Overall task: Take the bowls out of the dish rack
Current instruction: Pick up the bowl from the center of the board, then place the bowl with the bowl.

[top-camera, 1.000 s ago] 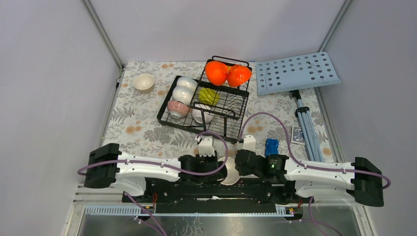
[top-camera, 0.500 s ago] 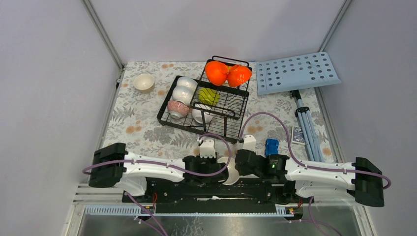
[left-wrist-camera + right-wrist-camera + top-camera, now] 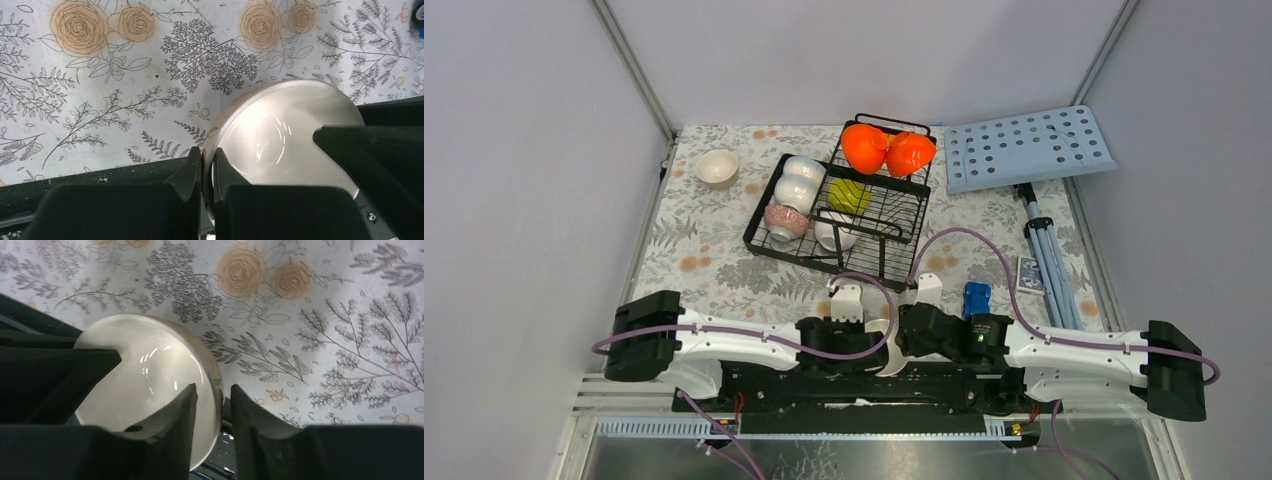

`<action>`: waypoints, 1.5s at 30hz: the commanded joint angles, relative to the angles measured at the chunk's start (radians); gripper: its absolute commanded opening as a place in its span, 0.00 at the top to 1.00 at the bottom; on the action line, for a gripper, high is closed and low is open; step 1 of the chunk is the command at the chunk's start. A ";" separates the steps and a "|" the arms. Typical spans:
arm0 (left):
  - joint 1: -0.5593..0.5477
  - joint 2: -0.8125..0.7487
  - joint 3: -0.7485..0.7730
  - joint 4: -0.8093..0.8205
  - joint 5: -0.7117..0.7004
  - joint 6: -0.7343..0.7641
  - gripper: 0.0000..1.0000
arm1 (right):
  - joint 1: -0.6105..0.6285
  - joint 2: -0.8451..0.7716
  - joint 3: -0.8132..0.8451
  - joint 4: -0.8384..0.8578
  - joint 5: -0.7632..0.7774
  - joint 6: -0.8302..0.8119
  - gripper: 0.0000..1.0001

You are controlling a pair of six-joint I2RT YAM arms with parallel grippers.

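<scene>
White bowl (image 3: 280, 135) being held between both tools, near worktop edge
Left tool (image 3: 206, 157) is gripping its rim closed; right tool (image 3: 214, 392) is straddling the opposite rim, jaws slightly apart. Dish rack (image 3: 876, 250) is sitting farther back.

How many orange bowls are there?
2. Both are at the far end of the dish rack, side by side: the left orange bowl and the right orange bowl. None seems hidden.

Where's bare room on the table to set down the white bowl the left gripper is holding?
Widest free patch: floral cloth left of the dish rack, between the cream bowl and the left arm. A smaller one lies between the rack and the tripod. Crowded: near right, around the blue block and card box.
</scene>
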 commanded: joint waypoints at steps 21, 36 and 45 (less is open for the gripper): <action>0.239 -0.516 0.082 -0.333 -0.301 0.255 1.00 | 0.005 -0.553 -0.147 0.076 -0.074 -0.126 0.15; 0.879 -0.549 0.287 -0.219 -0.161 0.663 1.00 | 0.005 -0.345 -0.197 0.277 -0.242 -0.186 0.17; 1.365 -0.312 0.403 0.013 0.225 0.607 1.00 | 0.006 -0.313 -0.265 0.390 -0.291 -0.184 0.19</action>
